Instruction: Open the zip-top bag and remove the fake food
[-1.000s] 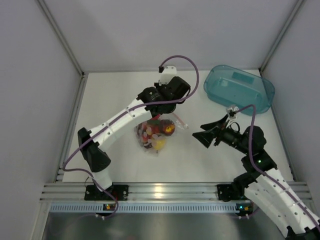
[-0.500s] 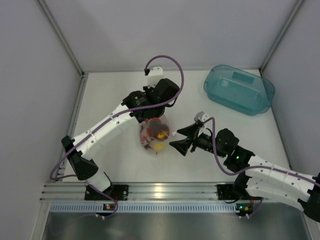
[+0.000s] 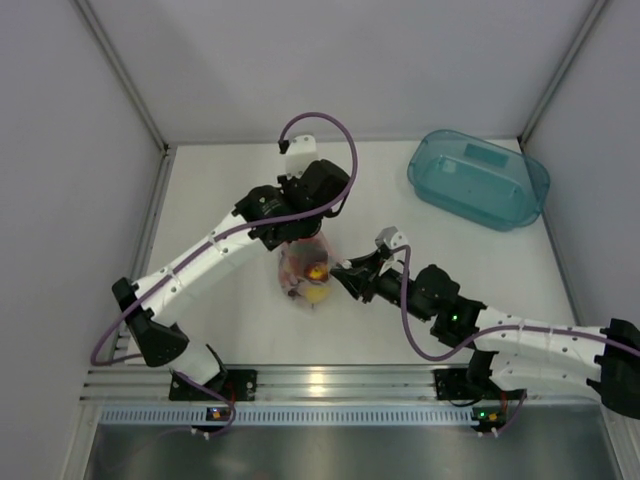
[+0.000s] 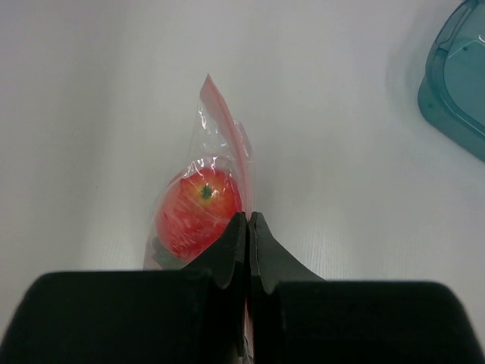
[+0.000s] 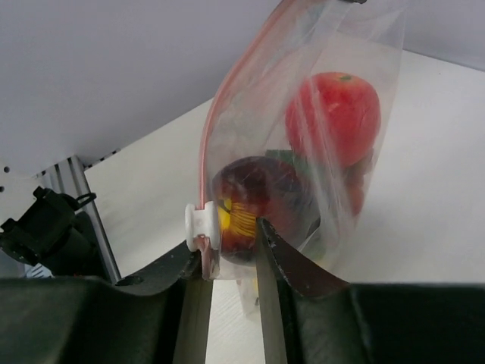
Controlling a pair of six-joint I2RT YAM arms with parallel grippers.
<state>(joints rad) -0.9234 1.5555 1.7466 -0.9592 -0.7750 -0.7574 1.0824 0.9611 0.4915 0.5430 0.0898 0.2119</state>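
White table (image 3: 200,190) between grey walls carries one teal tub (image 3: 478,180) at its far right corner. One bag (image 3: 308,268) is near the table's middle, its long axis running from the left gripper (image 4: 248,227) toward the near edge. That gripper's fingers are pressed together on the bag's pink zip strip (image 4: 227,121), which points away from them. The right gripper (image 5: 231,235) reaches in from the bag's right side; its fingers stand narrow around the white slider (image 5: 201,225) at the strip's end, though whether they pinch it I cannot tell. Inside the bag more than three fruits show, among them one red apple (image 5: 333,114), one yellow lemon (image 3: 318,294) and one dark fruit (image 5: 250,201).
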